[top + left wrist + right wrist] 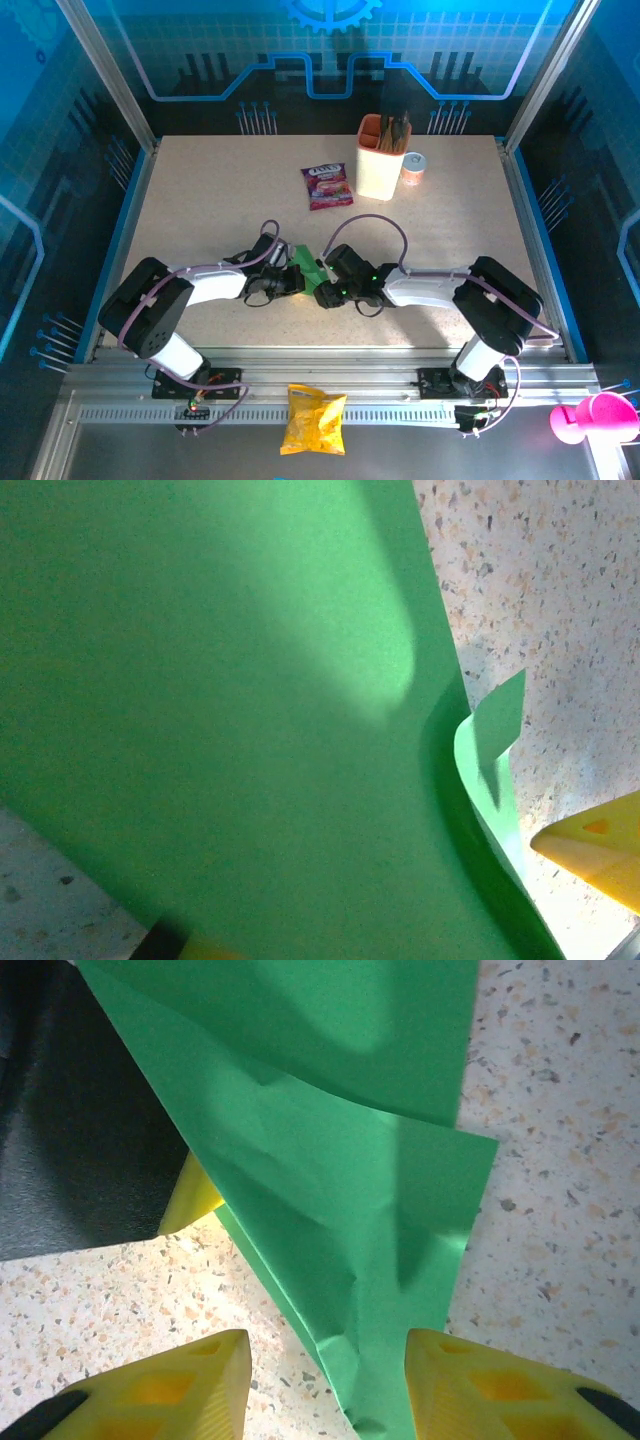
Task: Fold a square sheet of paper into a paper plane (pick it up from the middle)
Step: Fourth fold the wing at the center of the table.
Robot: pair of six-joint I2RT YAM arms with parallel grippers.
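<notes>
The tabletop [200, 200] is finished in speckled beige. Toward its far edge, a purple snack sachet [327, 186] is laid flat. Just to its right, a cream container [380, 165] is stood upright, with a small can [413, 168] placed just beside it. A green sheet of paper [308, 262] is located at the middle; contact with the surface cannot be confirmed.

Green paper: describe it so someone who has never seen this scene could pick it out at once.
Start at the speckled table, near its front edge, where the left arm and the right arm meet. The green paper sits between them: a creased bright green sheet, unlike the purple sachet farther back and the yellow bag off the table.
</notes>
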